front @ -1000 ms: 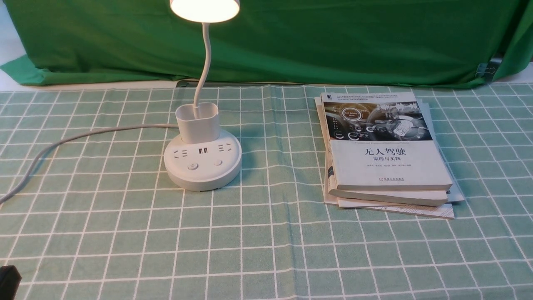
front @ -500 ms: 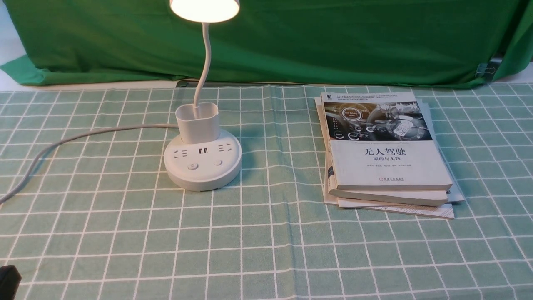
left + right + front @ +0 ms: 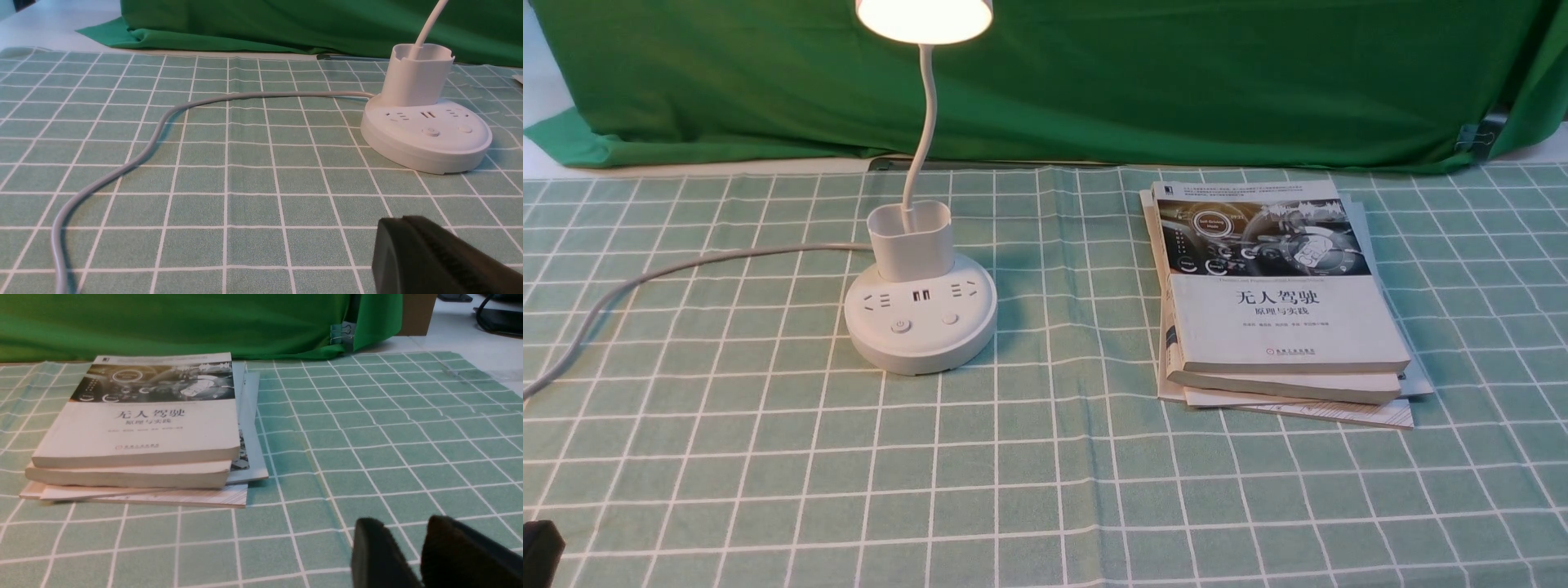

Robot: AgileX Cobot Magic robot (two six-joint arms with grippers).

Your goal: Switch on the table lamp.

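The white table lamp stands left of centre on the checked cloth, with its round head [image 3: 923, 16] glowing at the top edge. A thin gooseneck [image 3: 925, 122] rises from the cup holder [image 3: 911, 241] on the puck base [image 3: 920, 327], which shows two buttons [image 3: 899, 326], sockets and USB ports. My left gripper [image 3: 402, 222] is shut and empty, low over the cloth, well short of the base [image 3: 425, 139]; only its dark corner [image 3: 539, 551] shows in the front view. My right gripper [image 3: 403, 522] is open with nothing between its fingers, near the books and out of the front view.
A stack of books [image 3: 1274, 302] lies right of the lamp, also in the right wrist view as books [image 3: 139, 424]. The lamp's grey cord [image 3: 686, 265] snakes off to the left over the cloth. A green backdrop [image 3: 1176, 73] closes the far side.
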